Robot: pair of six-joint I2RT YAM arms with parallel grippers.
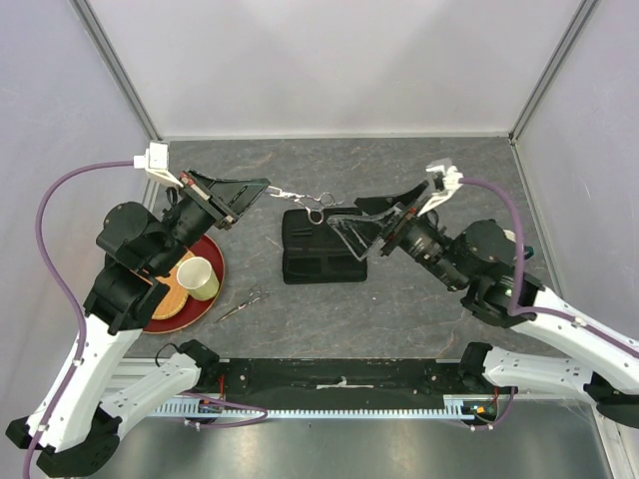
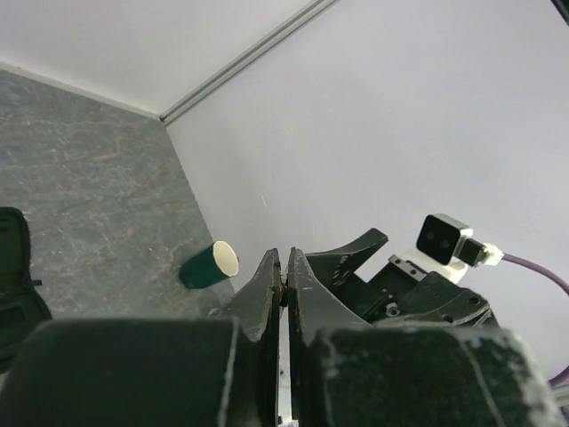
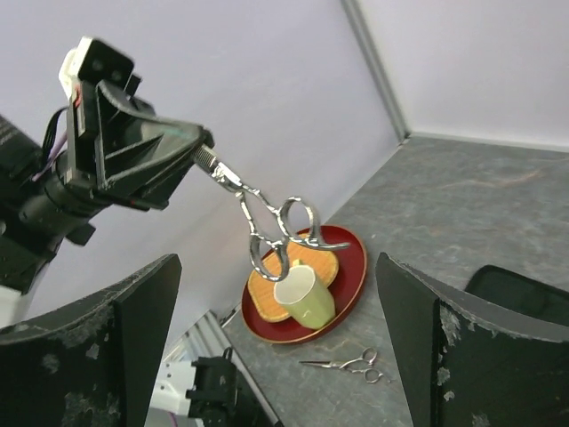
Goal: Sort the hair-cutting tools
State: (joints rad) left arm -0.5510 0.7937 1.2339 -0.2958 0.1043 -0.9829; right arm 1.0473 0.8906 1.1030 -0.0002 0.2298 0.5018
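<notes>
My left gripper (image 1: 262, 189) is shut on the blade tips of a pair of silver scissors (image 1: 312, 200) and holds them in the air above the black case. In the right wrist view the held scissors (image 3: 271, 222) hang from the left gripper (image 3: 203, 151), finger loops toward me. My right gripper (image 1: 371, 216) is open, its jaws wide apart, just right of the loops; in its own view (image 3: 277, 267) nothing is between the fingers. A second pair of scissors (image 1: 242, 303) lies flat on the table near the plate and also shows in the right wrist view (image 3: 347, 363). No combs are in view.
A black folding case (image 1: 319, 249) lies at mid table. A red plate (image 1: 212, 299) at the left holds an orange mat and a pale yellow cup (image 1: 200, 278). A dark green cup (image 2: 209, 265) stands upright near the right wall.
</notes>
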